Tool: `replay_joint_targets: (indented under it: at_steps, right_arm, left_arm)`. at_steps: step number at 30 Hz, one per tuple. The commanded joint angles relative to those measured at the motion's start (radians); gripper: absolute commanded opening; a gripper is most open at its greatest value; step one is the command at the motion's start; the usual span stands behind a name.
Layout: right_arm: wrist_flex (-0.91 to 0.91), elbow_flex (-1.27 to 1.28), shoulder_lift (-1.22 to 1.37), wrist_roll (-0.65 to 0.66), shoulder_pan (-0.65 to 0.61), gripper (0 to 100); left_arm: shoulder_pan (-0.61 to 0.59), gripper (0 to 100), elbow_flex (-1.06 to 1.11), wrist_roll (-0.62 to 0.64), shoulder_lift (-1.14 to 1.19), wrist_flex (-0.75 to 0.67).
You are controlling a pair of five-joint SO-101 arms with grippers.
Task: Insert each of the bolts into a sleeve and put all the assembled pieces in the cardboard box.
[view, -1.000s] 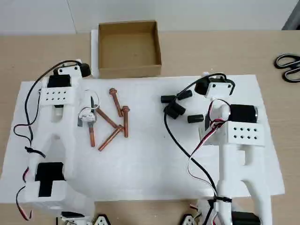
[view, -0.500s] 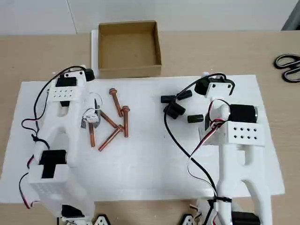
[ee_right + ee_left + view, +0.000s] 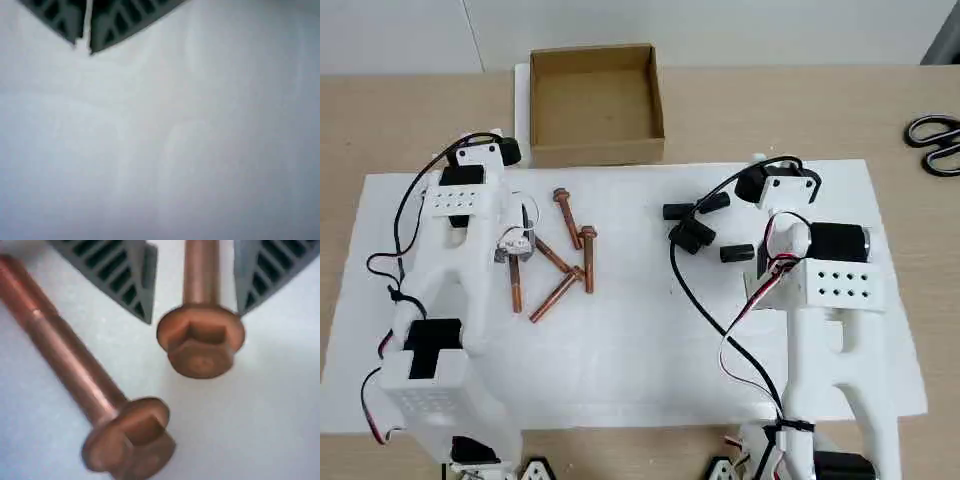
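Left wrist view sets the left pincer point(image 3: 194, 312) low over the white sheet point(image 3: 280, 430). Its two dark fingers stand apart on either side of a copper bolt point(image 3: 201, 340), with a gap at each side of the shank, so nothing is gripped yet. I judge it is lined up this way to close across the shank. A second bolt point(image 3: 75, 370) lies slanting just beside it, near enough that closing might nudge it.

From the high view that pincer point(image 3: 515, 250) is largely covered by its own arm, toward the sheet's left edge, with the loose bolts point(image 3: 588, 260) scattered beside it. The black sleeves point(image 3: 692, 238) lie well apart from them on the sheet's right half, near the right arm, probably so that each arm serves one kind of part.

The right pincer point(image 3: 85, 47) is closed on nothing, above bare sheet. The cardboard box point(image 3: 595, 152) stands on the desk just beyond the sheet's far edge. Whether another sleeve hides beneath the right arm cannot be told.
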Motion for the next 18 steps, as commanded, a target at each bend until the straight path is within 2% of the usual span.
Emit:
replay_joint_targets:
  at_steps: [1,7,15,18]
  right_arm:
    - [-0.004,-0.040,0.002,0.006,0.007,0.5]
    - [-0.004,-0.040,0.002,0.005,0.007,0.5]
    - [0.002,-0.040,0.002,0.005,0.007,0.5]
    - [0.002,-0.040,0.002,0.005,0.007,0.5]
  left_arm:
    - [0.002,11,-0.041,-0.005,0.003,-0.026]
    - [-0.002,11,-0.041,-0.005,0.104,-0.020]
    - [0.000,11,-0.056,-0.005,0.100,-0.020]
    - [0.002,6,-0.064,-0.005,0.104,-0.020]
